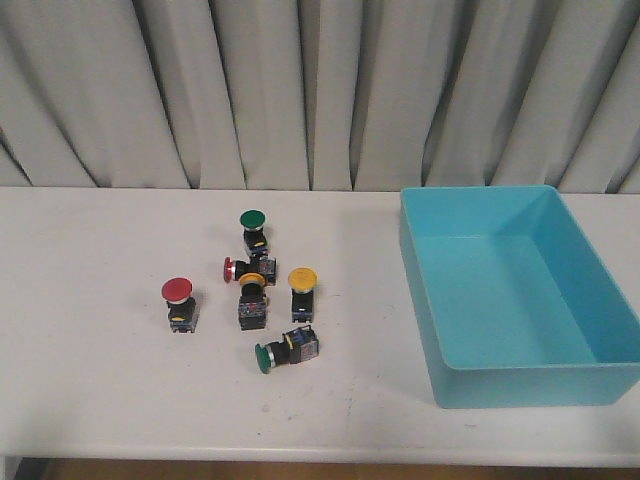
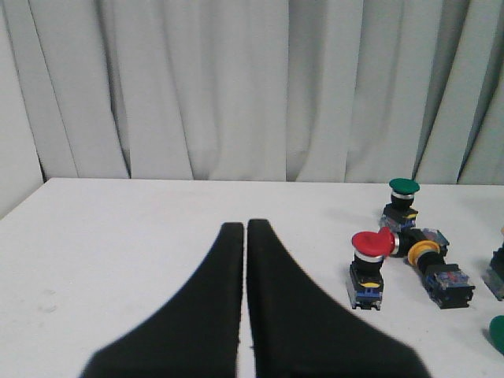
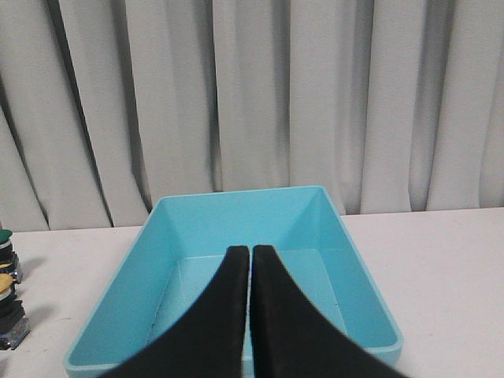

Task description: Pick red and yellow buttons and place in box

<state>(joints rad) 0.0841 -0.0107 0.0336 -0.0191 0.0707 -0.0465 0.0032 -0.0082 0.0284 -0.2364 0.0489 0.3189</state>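
Front view: red button [image 1: 178,302] upright on desk [image 1: 90,380], well apart from empty turquoise box [image 1: 520,385]; yellow button [image 1: 302,291] nearer it. Judged light, rigid; glossy cap slippery (blocky black body the better hold).

Left wrist: left pincer [image 2: 246,230] pressed together, red button well off to the right.

Right wrist: right pincer [image 3: 250,253] pressed together, before the box.

Pleated grey curtain [image 1: 300,90] behind white table [image 1: 90,380].
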